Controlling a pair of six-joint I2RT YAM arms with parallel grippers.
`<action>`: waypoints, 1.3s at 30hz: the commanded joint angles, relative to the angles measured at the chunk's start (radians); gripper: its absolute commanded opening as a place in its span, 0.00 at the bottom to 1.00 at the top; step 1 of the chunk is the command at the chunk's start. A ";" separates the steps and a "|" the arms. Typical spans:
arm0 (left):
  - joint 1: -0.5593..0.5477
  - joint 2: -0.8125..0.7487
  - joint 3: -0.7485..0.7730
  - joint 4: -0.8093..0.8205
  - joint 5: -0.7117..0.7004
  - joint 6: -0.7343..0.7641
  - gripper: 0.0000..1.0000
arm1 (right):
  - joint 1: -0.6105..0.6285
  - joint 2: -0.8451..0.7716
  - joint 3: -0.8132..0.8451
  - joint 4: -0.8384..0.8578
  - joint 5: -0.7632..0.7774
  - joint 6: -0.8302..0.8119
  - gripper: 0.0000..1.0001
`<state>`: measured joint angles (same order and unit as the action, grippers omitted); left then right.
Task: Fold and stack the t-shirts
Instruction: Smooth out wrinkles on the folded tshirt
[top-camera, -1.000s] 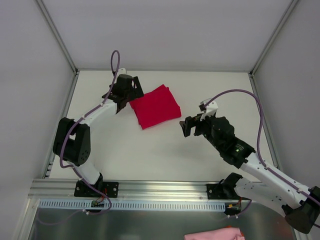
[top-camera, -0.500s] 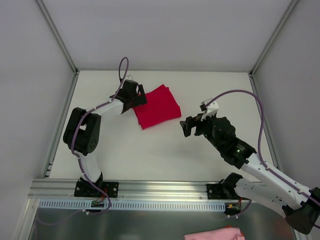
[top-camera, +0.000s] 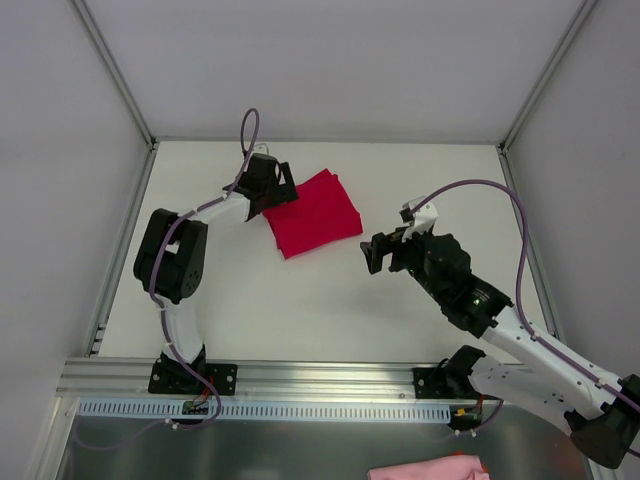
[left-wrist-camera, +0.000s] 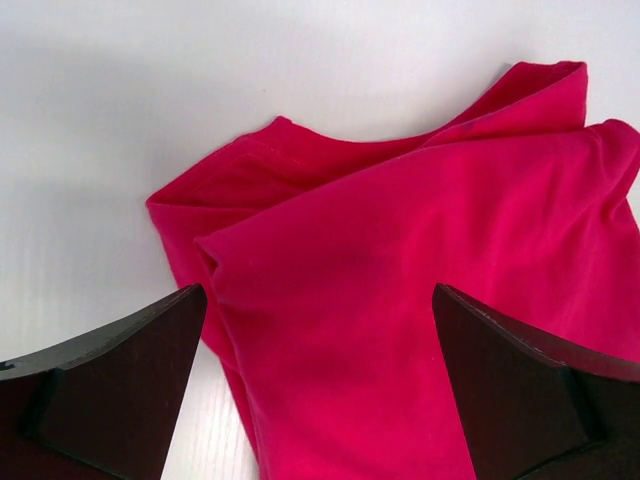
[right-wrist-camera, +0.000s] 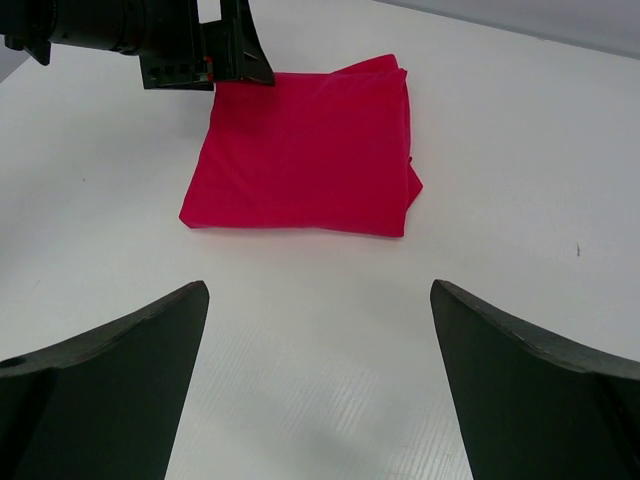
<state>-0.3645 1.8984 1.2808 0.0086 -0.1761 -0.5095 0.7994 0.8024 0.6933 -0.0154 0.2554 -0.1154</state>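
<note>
t-shirt (top-camera: 312, 212): folded to a near-square red pad, flat on the table (top-camera: 300, 310), left of centre toward the far edge. It sits rotated, so its corners point roughly left, far, right and near. The long axis is barely there; the sides running from the left corner to the far corner look slightly longer. In the left wrist view the layers at the left corner are loose and staggered, with a hem seam showing.

left gripper (top-camera: 272, 186): jaws released and spread wide, over the shirt's left corner and straddling the cloth, nothing pinched. Can't tell if the tips touch the fabric.

right gripper (top-camera: 372, 252): jaws released and spread wide, empty. It hangs over bare table right of the shirt, apart from it, pointing at it.

pink cloth (top-camera: 430, 468): off the table, on the metal surface past the near edge, partly cut off.
</note>
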 joint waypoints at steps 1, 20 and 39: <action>0.009 0.034 0.034 0.025 0.044 -0.011 0.99 | 0.006 -0.014 0.018 -0.006 0.028 -0.003 1.00; 0.007 0.039 0.066 0.010 0.010 0.011 0.99 | 0.006 0.029 0.020 0.000 0.008 -0.012 1.00; 0.009 0.050 0.095 -0.002 -0.037 0.039 0.91 | 0.006 0.038 0.018 -0.001 0.019 -0.015 1.00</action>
<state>-0.3645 1.9591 1.3399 0.0017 -0.1734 -0.5030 0.7994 0.8436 0.6933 -0.0418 0.2573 -0.1200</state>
